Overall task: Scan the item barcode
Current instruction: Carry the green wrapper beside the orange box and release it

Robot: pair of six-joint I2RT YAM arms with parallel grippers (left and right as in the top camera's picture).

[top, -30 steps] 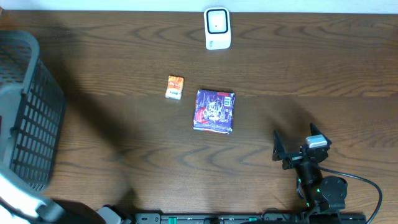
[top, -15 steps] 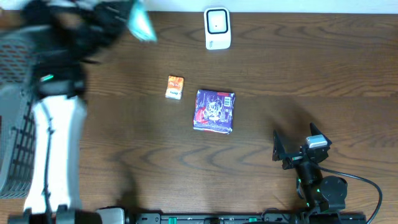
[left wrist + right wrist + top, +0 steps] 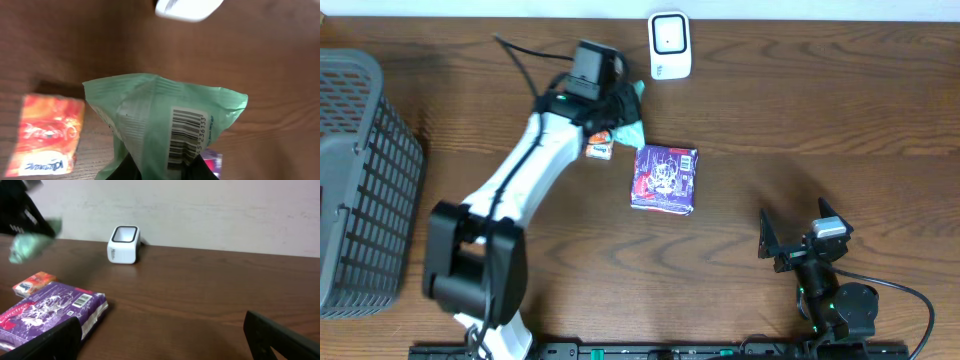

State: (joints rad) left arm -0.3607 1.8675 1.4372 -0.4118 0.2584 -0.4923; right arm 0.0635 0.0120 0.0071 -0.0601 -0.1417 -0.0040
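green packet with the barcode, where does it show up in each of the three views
overhead: green packet in the upper middle, just left of centre, beside the orange packet.
left wrist: green packet fills the centre, barcode facing the camera.
right wrist: green packet blurred at the far left.
shared landmark: white scanner, top edge in left wrist, centre-left in right wrist.

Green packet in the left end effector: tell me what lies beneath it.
Bare brown table shows below the green packet, with the orange packet off to one side and the purple packet's corner at the other. The patch directly beneath is covered.
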